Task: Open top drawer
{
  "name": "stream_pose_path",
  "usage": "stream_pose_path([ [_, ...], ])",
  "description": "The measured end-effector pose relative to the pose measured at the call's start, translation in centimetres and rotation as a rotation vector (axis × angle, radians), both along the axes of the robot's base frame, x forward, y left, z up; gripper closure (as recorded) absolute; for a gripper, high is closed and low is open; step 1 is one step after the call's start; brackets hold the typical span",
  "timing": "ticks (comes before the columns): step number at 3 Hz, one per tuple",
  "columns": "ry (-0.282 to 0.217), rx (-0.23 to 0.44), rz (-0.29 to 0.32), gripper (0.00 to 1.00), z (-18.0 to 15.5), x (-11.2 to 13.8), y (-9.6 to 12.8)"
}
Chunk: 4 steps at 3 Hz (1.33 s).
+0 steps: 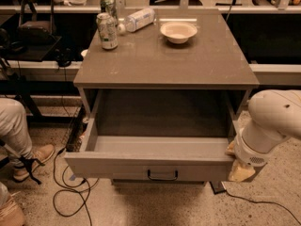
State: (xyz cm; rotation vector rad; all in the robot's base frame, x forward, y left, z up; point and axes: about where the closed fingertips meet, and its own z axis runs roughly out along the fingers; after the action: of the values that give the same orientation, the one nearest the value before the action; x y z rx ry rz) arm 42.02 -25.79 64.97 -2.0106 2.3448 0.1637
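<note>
Top drawer (155, 161): camera view, at 6 o'clock from the cabinet top (164, 65). It stands drawn well out with its grey interior exposed, but the opening looks not yet done.
Handle (162, 175): black loop at the centre of the front panel, with nothing on it.
Gripper (242, 172): at 4 o'clock, just beside the drawer's right front corner and off the handle. It is partly open; I cannot tell whether it is closing. It likely sits there because a further pull seems needed.
Arm (273, 121): white, bent downward at 3 o'clock, outside the drawer's travel.
On top: two cans (107, 30) at 11 o'clock, a lying bottle (139, 19), and a bowl (178, 31) at 12. All are set back from the front edge, so a pull should not disturb them.
</note>
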Motion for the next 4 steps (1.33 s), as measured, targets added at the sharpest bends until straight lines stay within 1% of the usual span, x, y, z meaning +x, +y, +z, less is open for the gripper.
stream_pose_path([
  [1, -0.019, -0.002, -0.010, 0.81, 0.8, -0.6, -0.6],
  [2, -0.030, -0.001, -0.016, 1.00, 1.1, -0.9, -0.9],
  [3, -0.040, -0.002, -0.019, 0.00, 1.5, -1.0, -1.0],
  [4, -0.099, -0.009, -0.041, 0.00, 3.9, -1.6, -2.0],
])
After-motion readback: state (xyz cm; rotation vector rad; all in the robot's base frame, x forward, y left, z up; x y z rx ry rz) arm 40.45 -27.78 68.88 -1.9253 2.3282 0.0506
